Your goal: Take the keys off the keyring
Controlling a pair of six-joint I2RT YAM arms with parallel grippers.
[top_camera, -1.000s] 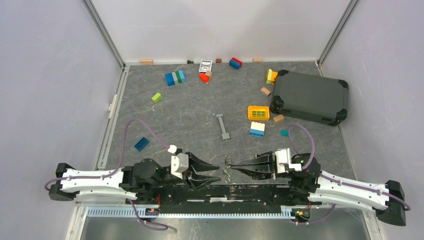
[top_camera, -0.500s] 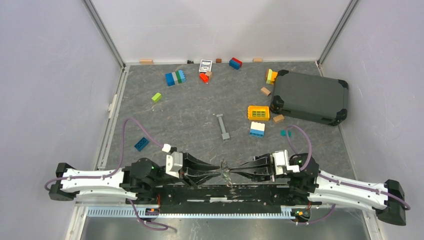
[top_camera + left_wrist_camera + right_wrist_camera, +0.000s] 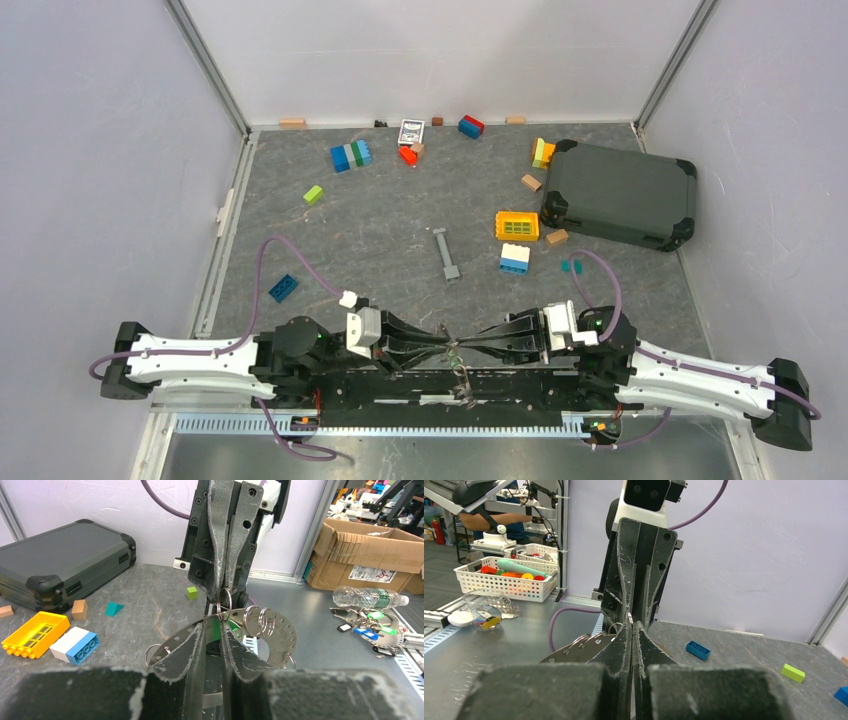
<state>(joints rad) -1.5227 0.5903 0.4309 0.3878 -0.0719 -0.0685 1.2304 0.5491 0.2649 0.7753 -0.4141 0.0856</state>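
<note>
1. Between the two facing sets of jaws hung the keyring (image 3: 225, 600), upright, at the tips of both
2. Above it in the left wrist view, the right gripper (image 3: 223, 583) had its jaws fully closed, and they pinched the top of the keyring
3. Opposite, tip to tip with the right jaws, the left gripper (image 3: 216, 624) had its jaws nearly closed, with only a narrow slit between them and the tips at the keyring's lower edge; whether they gripped anything could not be told
4. Inside that slit, just behind the left tips, one of the keys (image 3: 215, 628) showed a green head; the others could not be told apart
5. Around the left tips and out to one side of them hung a curved silver disc (image 3: 280, 632) pierced with small holes, and it carried several small rings (image 3: 260, 621)
6. Seen from above, both sets of jaws met over the near edge of the table (image 3: 380, 230)
7. Well beyond the jaws, out on the table, lay a bar (image 3: 446, 254), a yellow block (image 3: 517, 225), a white-blue brick (image 3: 514, 259) and a case (image 3: 620, 194), all far from either gripper
</note>
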